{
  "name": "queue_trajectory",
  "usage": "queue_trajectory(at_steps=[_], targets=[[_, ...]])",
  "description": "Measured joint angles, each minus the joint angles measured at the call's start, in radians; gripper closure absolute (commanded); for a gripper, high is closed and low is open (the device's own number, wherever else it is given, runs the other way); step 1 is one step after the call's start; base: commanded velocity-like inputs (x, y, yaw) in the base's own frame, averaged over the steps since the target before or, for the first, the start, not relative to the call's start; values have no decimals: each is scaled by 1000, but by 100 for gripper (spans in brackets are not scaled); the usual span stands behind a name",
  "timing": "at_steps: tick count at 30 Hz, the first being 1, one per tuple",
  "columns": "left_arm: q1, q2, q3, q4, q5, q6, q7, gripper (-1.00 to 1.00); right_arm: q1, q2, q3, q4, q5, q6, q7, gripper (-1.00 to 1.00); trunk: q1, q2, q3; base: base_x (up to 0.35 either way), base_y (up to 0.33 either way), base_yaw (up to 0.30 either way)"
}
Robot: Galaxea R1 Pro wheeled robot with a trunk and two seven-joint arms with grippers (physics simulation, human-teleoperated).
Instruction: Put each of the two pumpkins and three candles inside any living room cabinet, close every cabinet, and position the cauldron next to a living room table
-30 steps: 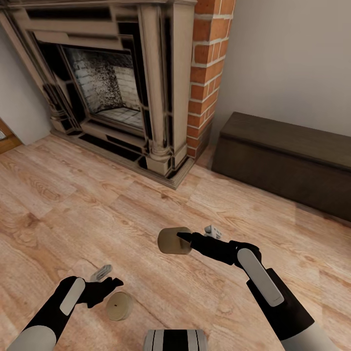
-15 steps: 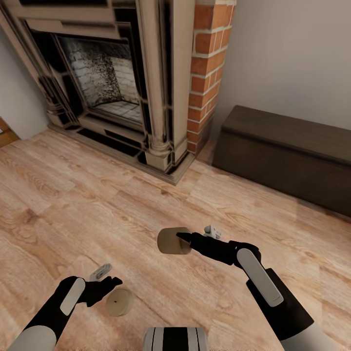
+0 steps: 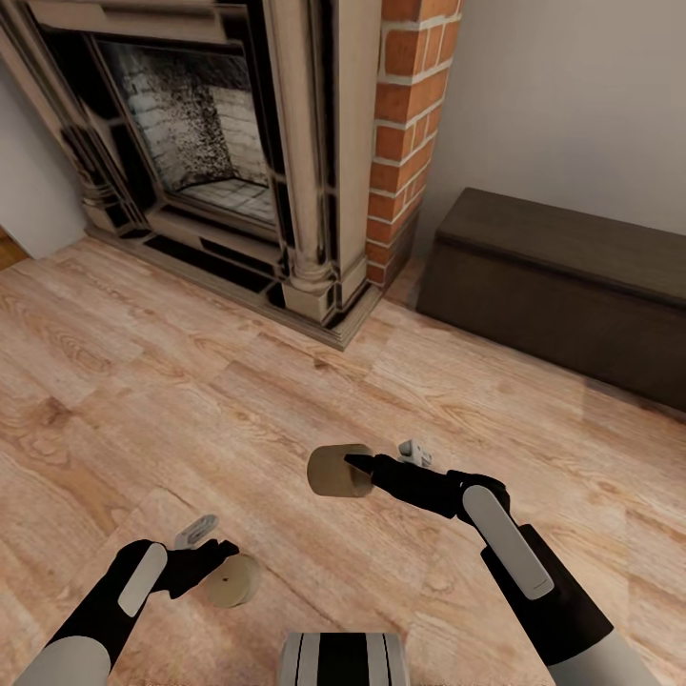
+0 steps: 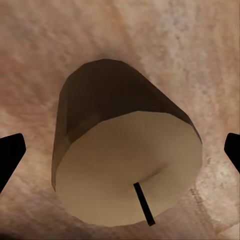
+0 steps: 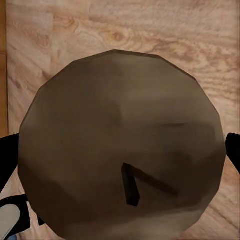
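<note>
My right gripper (image 3: 357,467) is shut on a beige candle (image 3: 329,472), held on its side above the wooden floor; the right wrist view has that candle (image 5: 120,150) pressed between both fingers. A second candle (image 3: 233,581) stands upright on the floor just beside and below my left gripper (image 3: 217,545). That gripper is open, and in the left wrist view its fingertips (image 4: 11,150) stand clear of the candle (image 4: 125,170) on both sides. The long dark brown cabinet (image 3: 572,286) stands against the right wall, front flush. The pumpkins and the third candle are out of view.
A stone fireplace (image 3: 219,143) with a raised hearth step (image 3: 286,305) fills the back left. A red brick column (image 3: 410,124) stands between it and the cabinet. Wooden floor (image 3: 191,400) stretches from me to both. My base (image 3: 343,662) shows at the bottom.
The whole view has shifted, so the camera moved: fireplace and floor slid up and left. The floor candle slid with them, a little closer to my left fingers. Both arms kept their pose.
</note>
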Motion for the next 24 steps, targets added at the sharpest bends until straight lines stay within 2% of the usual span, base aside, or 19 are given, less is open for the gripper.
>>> queue_trajectory(at_steps=[8, 16, 21, 24], targets=[[0, -9, 0, 3, 0, -5, 0, -100, 0, -1, 0, 0, 0, 0, 0, 100, 0, 0, 0, 0, 0, 0], [0, -32, -12, 27, -36, -38, 0, -100, 0, -2, 0, 0, 0, 0, 0, 100, 0, 0, 0, 0, 0, 0], [0, -36, -14, 28, -39, -50, 0, -100, 0, -2, 0, 0, 1, 0, 0, 100, 2, -1, -19, 0, 0, 0], [0, -37, -14, 28, -39, -54, 0, -100, 0, -2, 0, 0, 0, 0, 0, 100, 2, -1, -19, 0, 0, 0]])
